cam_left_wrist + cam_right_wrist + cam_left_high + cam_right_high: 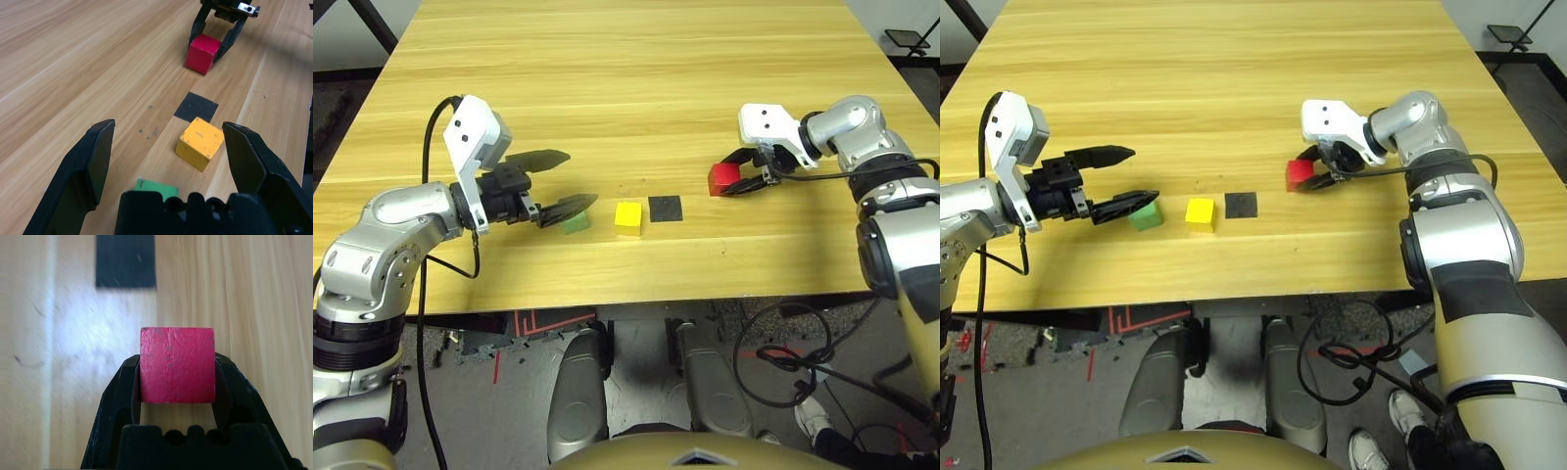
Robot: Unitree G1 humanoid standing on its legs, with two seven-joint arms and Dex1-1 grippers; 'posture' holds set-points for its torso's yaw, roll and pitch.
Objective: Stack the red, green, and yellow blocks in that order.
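Up close, red block [177, 364] between right gripper [177, 382] fingers (touching).

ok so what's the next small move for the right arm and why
Probably carry the red block toward the black patch and set it there as the base. The right end effector is shut on that block, to the right of the patch. The patch is bare, and the yellow block and green block lie to its left, with the left end effector open over the green one.
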